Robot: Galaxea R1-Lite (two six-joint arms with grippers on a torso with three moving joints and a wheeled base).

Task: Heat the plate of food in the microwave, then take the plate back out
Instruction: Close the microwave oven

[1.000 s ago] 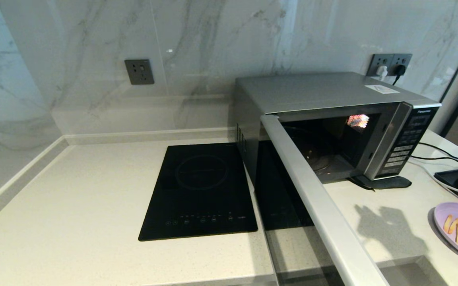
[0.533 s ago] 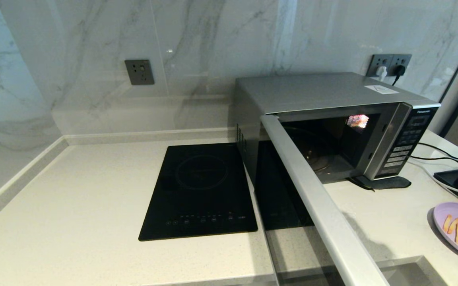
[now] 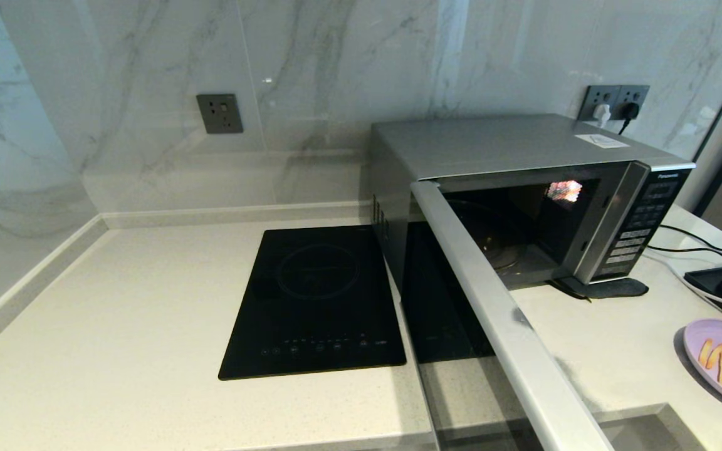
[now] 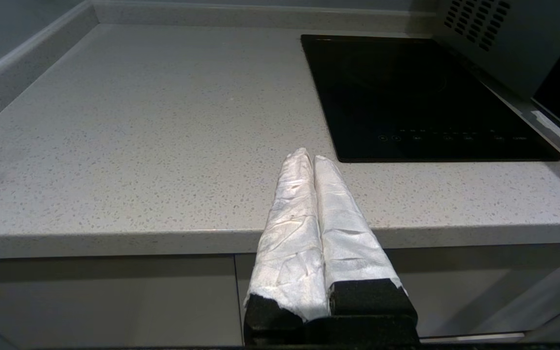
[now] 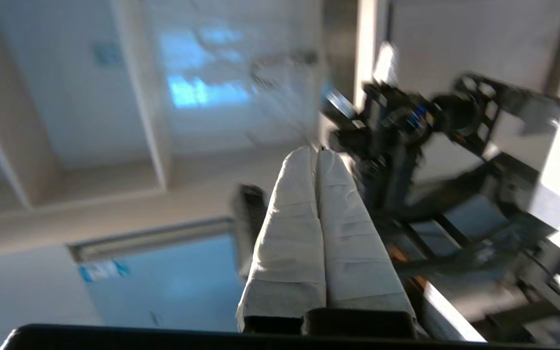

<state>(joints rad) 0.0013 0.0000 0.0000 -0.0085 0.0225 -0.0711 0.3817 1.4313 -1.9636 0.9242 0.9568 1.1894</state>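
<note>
The right pincer (image 5: pixel 315 151) is pressed together on nothing and points away from the bench (image 3: pixel 116 326), out of the head view; the left pincer (image 4: pixel 308 155), also pressed together and empty, hangs off the bench's front edge near the hob (image 3: pixel 317 300). The microwave (image 3: pixel 511 150) stands with its door (image 3: pixel 505 326) swung wide, probably to receive the plate of food (image 3: pixel 721 363); that plate sits on the bench, right of the microwave, so loading is not yet done.
</note>
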